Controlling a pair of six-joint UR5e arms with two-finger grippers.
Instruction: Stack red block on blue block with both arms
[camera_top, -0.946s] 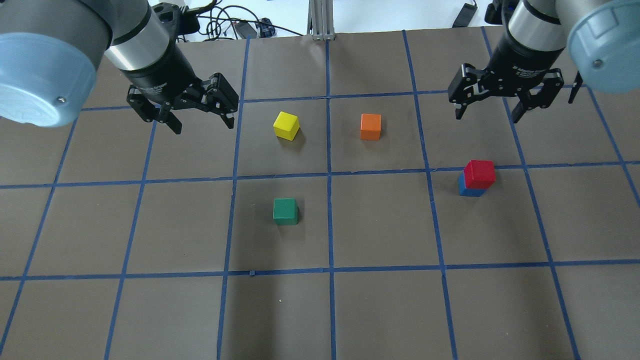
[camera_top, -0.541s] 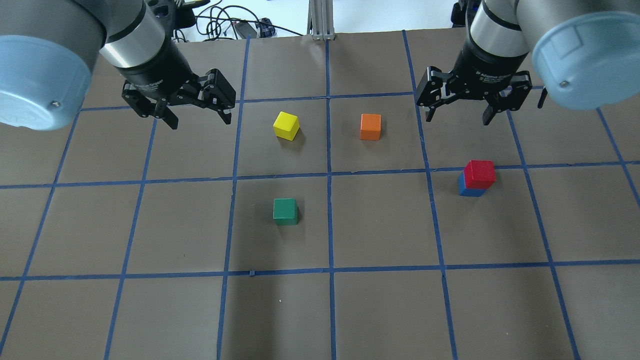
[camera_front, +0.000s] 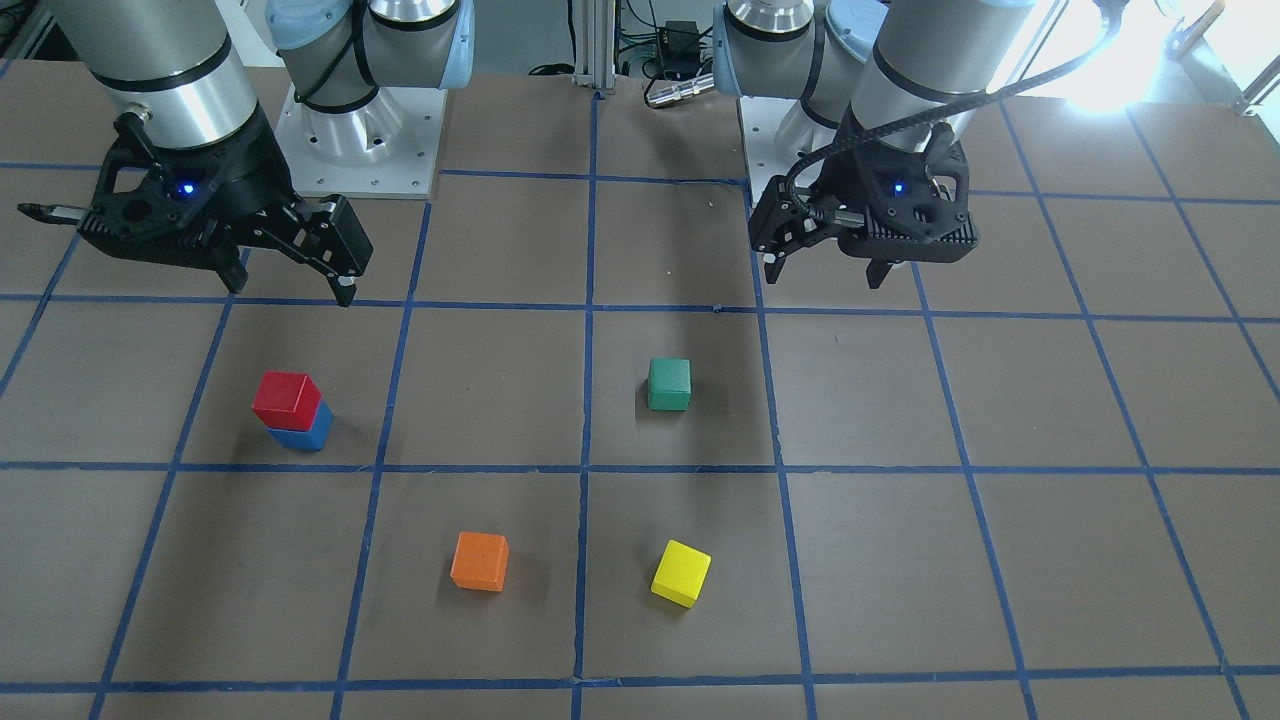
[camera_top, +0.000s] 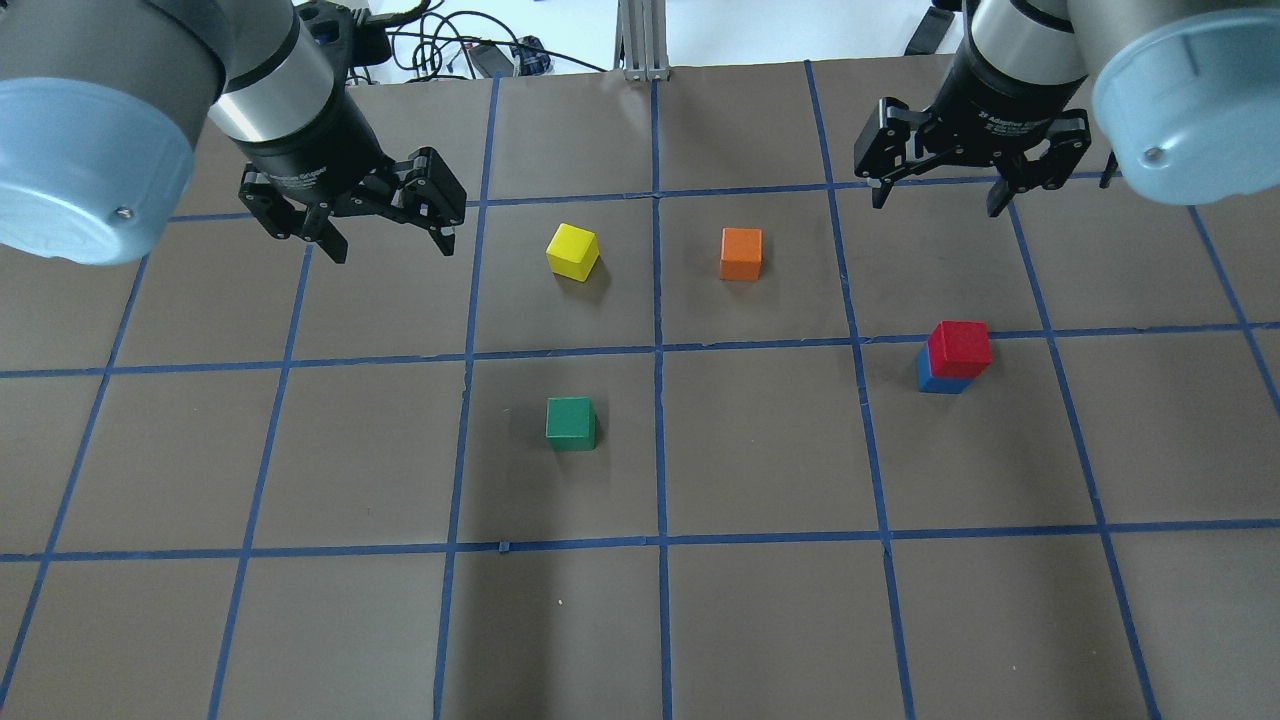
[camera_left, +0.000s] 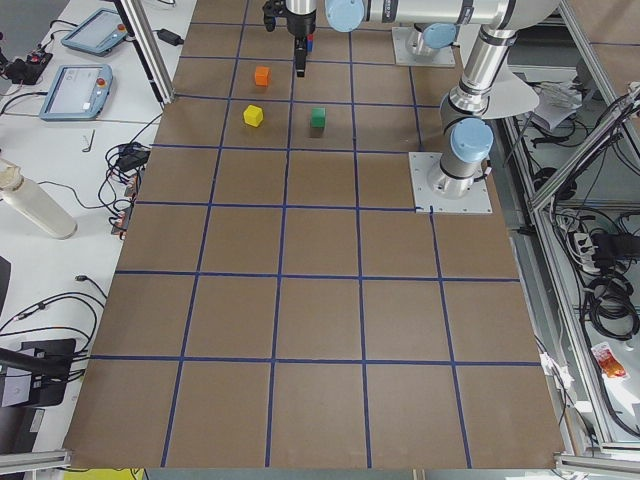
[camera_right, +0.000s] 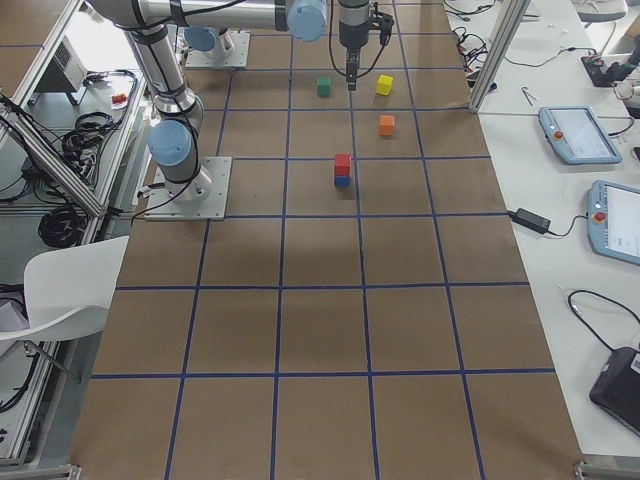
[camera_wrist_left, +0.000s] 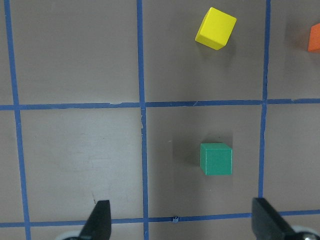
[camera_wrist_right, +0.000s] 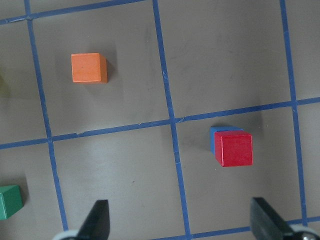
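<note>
The red block (camera_top: 958, 347) sits on top of the blue block (camera_top: 940, 382) on the right side of the table, slightly offset; the stack also shows in the front view (camera_front: 287, 399) and the right wrist view (camera_wrist_right: 234, 148). My right gripper (camera_top: 937, 198) is open and empty, raised above the table beyond the stack and apart from it. My left gripper (camera_top: 390, 240) is open and empty, raised over the far left part of the table, left of the yellow cube.
A yellow cube (camera_top: 573, 250) and an orange cube (camera_top: 741, 253) lie in the far middle squares. A green cube (camera_top: 571, 422) lies nearer, left of centre. Blue tape lines grid the brown table. Cables lie beyond the far edge.
My right gripper has shifted left and toward the far edge, still open. My left gripper has barely moved. The red-on-blue stack has stayed put.
</note>
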